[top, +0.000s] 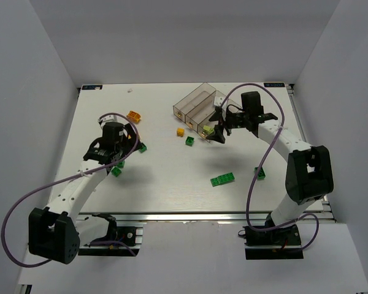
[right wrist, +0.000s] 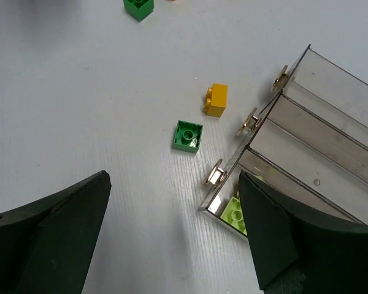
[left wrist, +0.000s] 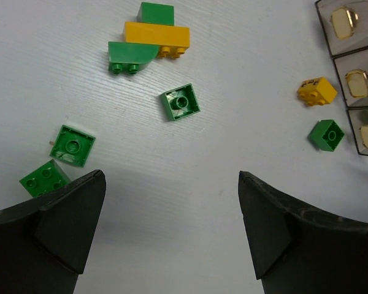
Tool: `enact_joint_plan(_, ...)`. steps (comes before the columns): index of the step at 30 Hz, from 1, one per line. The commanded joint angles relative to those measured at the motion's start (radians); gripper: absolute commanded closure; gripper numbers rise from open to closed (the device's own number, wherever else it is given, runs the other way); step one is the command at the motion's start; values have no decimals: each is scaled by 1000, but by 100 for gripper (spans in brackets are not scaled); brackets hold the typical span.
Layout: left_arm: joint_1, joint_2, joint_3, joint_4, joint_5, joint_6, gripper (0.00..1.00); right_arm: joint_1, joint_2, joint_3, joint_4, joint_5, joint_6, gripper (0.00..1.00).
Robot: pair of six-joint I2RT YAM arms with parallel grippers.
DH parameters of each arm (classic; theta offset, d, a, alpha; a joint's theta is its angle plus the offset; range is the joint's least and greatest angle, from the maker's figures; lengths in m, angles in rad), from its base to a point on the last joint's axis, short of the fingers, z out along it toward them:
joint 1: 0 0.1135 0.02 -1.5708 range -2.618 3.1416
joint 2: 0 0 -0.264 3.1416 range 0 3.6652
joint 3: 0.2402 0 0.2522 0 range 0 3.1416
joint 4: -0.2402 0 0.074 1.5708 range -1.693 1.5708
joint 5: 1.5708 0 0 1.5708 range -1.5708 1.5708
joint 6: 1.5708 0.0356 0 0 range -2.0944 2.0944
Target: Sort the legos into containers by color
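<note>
Both left gripper (left wrist: 172, 233) and right gripper (right wrist: 172, 233) have fingers spread, empty. Green and yellow studded plastic bricks (top: 189, 141) lie on the white surface (top: 172, 196), eight o'clock of the clear three-bin tray (top: 196, 101); the close right gripper could knock it.

The containers (right wrist: 313, 125) run off the right wrist view's edge.

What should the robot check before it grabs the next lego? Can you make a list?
1. Right gripper open, nothing in it: ok.
2. Left gripper open, nothing in it: ok.
3. Dark green brick by the containers lies apart from the yellow brick: ok.
4. Pale green brick already inside the containers: ok.
5. Yellow-and-green stack split by color: not ok; pieces touch, clicked together or not, cannot tell.
</note>
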Motion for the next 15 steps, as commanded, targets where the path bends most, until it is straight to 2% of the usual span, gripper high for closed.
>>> enact_joint_plan(1, 25, 12, 60, -72, 21, 31, 2, 16, -52, -27, 89, 14, 53, 10)
enact_joint_plan(6, 47, 61, 108, -123, 24, 38, 2, 30, -58, -7, 57, 34, 87, 11)
enact_joint_plan(10, 62, 104, 139, -154, 27, 57, 2, 32, -3, 84, -131, -23, 44, 11)
enact_joint_plan(11, 65, 113, 143, -160, 24, 62, 2, 32, 0, 88, -134, -26, 48, 11)
enact_joint_plan(15, 84, 142, 171, -192, 17, 91, 2, 33, -6, 67, -88, -3, 105, 23)
